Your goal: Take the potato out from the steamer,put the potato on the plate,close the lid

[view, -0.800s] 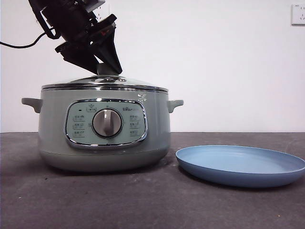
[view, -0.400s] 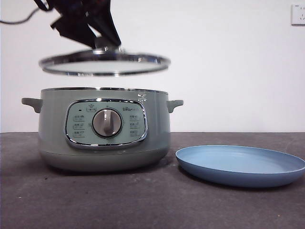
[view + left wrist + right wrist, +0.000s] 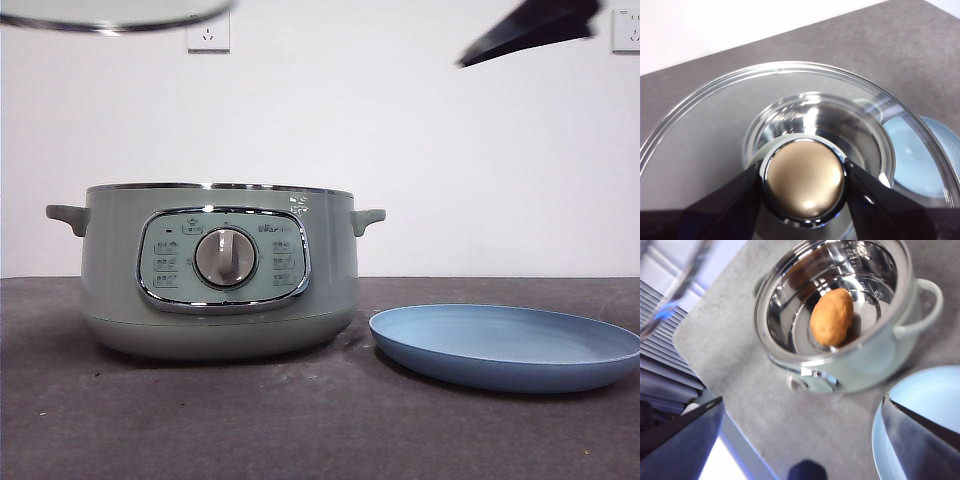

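One orange-brown oval potato [image 3: 832, 316] lies inside the uncovered steamer [image 3: 218, 270]. Left gripper [image 3: 804, 180] clamps the lid [image 3: 110, 14] knob, high above it. Right gripper [image 3: 805, 440] spread wide above.

Orange-brown potato [image 3: 832, 316] lies in open steamer [image 3: 220, 270]; lid [image 3: 790, 150] aloft, blue plate [image 3: 505, 345] beside

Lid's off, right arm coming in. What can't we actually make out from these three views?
- Potato: hidden in the front view by the steamer wall; only the right wrist view shows it.
- Lid: cut off by the front view's top edge.
- Left gripper: out of the front view; shut on the knob in its wrist view.
- Right gripper: open; the front view shows only a blurred dark tip.
- Plate: partly cut off in both wrist views.
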You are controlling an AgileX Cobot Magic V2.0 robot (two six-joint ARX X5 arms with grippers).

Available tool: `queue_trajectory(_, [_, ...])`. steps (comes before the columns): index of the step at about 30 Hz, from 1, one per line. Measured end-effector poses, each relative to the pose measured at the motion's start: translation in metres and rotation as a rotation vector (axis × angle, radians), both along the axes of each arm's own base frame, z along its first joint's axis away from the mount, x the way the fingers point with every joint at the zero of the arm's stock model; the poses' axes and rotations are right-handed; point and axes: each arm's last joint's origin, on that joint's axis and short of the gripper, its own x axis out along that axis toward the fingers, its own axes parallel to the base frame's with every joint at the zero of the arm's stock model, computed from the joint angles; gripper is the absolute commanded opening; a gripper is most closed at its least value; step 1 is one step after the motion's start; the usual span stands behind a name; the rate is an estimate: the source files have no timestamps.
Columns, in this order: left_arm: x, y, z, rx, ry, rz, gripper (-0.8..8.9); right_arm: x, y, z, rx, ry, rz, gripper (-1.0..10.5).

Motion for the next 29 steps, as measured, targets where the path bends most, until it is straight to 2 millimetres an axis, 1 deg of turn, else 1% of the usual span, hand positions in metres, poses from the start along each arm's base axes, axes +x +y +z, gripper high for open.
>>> queue_trajectory(6, [-0.051, 0.018, 0.006, 0.030, 0.001, 0.084, -0.13, 0.038, 0.057, 0.011, -0.061, -0.033, 0.038, 6.6])
queue_trajectory(8, [-0.064, 0.022, 0.005, 0.038, 0.014, 0.095, -0.13, 0.051, 0.076, 0.012, -0.089, -0.042, 0.044, 6.6])
queue_trajectory(11, [-0.084, 0.026, 0.005, 0.035, 0.024, 0.108, -0.13, 0.069, 0.105, 0.007, -0.132, -0.064, 0.048, 6.6])
queue_trajectory(15, [-0.105, 0.031, 0.005, 0.022, 0.008, 0.123, -0.13, 0.088, 0.139, -0.011, -0.192, -0.075, 0.057, 6.6])
queue_trajectory(18, [-0.117, 0.033, 0.004, 0.012, 0.007, 0.132, -0.13, 0.099, 0.158, -0.031, -0.246, -0.084, 0.046, 6.6])
queue_trajectory(21, [-0.124, 0.034, 0.002, 0.009, 0.018, 0.135, -0.13, 0.107, 0.170, -0.055, -0.298, -0.081, 0.034, 6.6])
queue_trajectory(24, [-0.123, 0.034, 0.001, 0.009, 0.036, 0.138, -0.13, 0.113, 0.178, -0.073, -0.346, -0.086, 0.016, 6.6])
queue_trajectory(29, [-0.121, 0.034, 0.000, 0.011, 0.047, 0.138, -0.13, 0.117, 0.187, -0.091, -0.386, -0.099, 0.009, 6.6])
